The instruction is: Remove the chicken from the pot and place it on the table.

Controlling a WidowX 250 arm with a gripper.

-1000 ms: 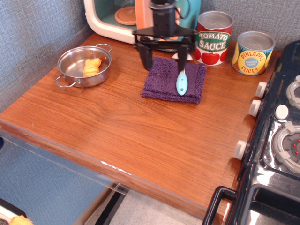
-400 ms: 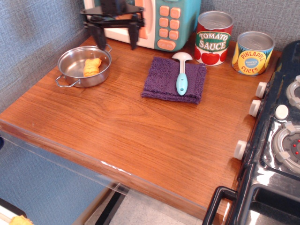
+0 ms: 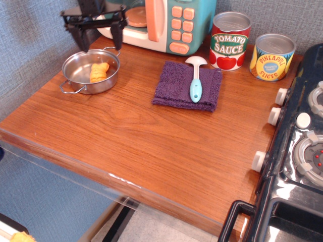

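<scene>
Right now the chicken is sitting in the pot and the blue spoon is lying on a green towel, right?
Almost. The chicken is in the pot, and the blue spoon does lie on a towel, but the towel is purple, not green. The observation.image view shows it.

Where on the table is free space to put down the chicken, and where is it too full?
The widest bare table lies between the pot, the purple cloth and the front edge. Another strip runs from the cloth to the stove knobs. The back is crowded: toy microwave, tomato can, pineapple can. The chicken sits in the pot.
</scene>
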